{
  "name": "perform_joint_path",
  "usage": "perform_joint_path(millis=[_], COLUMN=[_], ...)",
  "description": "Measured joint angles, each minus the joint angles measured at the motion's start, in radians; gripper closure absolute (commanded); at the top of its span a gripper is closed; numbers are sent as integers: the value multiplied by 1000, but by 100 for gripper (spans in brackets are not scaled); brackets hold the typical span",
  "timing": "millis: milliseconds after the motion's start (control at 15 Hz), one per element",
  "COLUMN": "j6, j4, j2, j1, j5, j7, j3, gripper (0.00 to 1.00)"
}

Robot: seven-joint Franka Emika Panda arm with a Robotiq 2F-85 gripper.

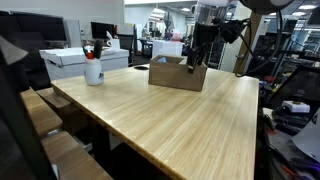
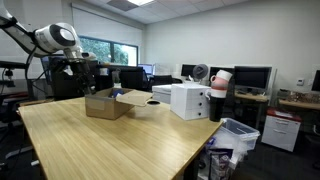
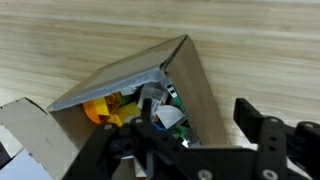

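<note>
- Right under the wrist camera, the gripper (image 3: 185,150) hangs with its fingers (image 3: 262,135) spread wide and nothing pinched between them.
- Just beneath sits the cardboard box (image 3: 195,85), flaps open. A yellow object (image 3: 100,108) and a green-and-white item (image 3: 170,117) are jumbled inside, too blurred to name.
- Pulling back, both exterior views show the gripper (image 1: 194,58) poised at the edge of that box (image 2: 105,105), which rests on the wooden table (image 1: 170,120).
- My read: this is the grasp step, the fingers astride one side wall and not yet closed.
- A next move calls for closing the fingers on the cardboard wall and shifting the box.
- Farther off stand a white cup (image 1: 93,70) with pens and a white carton (image 1: 80,58), well apart from the box.
</note>
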Motion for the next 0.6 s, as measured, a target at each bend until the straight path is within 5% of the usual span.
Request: perform_joint_path(millis=[467, 600], j6=[-60, -111], j4=[0, -1], j2=[8, 9], j1=[1, 10], j5=[-196, -260], j7=[230, 319], j3=[15, 23], gripper=[89, 94])
